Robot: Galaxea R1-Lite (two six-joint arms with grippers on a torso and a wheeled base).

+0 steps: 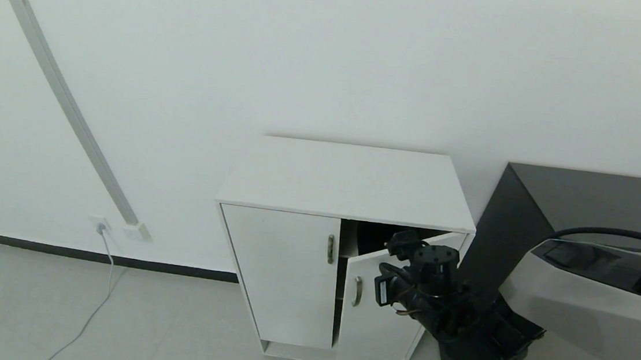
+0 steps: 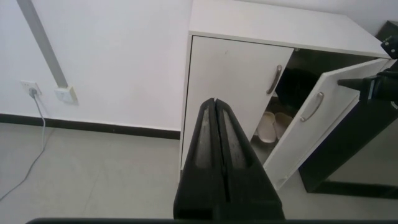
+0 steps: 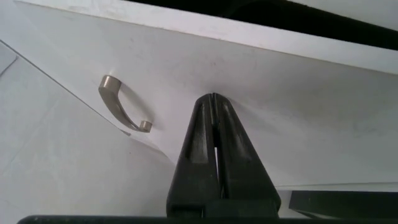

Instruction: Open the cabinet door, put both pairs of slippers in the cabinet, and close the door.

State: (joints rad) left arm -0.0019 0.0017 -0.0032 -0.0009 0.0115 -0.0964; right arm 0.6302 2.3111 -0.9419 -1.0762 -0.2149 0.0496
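A white two-door cabinet (image 1: 350, 177) stands against the wall. Its left door (image 1: 283, 275) is closed and its right door (image 1: 377, 324) stands ajar. In the left wrist view, light slippers (image 2: 268, 127) lie on a low shelf inside the dark opening. My right gripper (image 3: 214, 99) is shut, its tips against the outer face of the right door near the top edge, beside the metal handle (image 3: 121, 109). The head view shows it (image 1: 406, 263) in front of that door. My left gripper (image 2: 214, 102) is shut on nothing and hangs well back from the cabinet front.
A black glossy unit (image 1: 526, 221) stands right next to the cabinet on the right. A wall socket with a grey cable (image 1: 99, 224) and a slanted cable duct (image 1: 61, 88) are on the left. Tiled floor (image 1: 140, 315) lies open before the cabinet.
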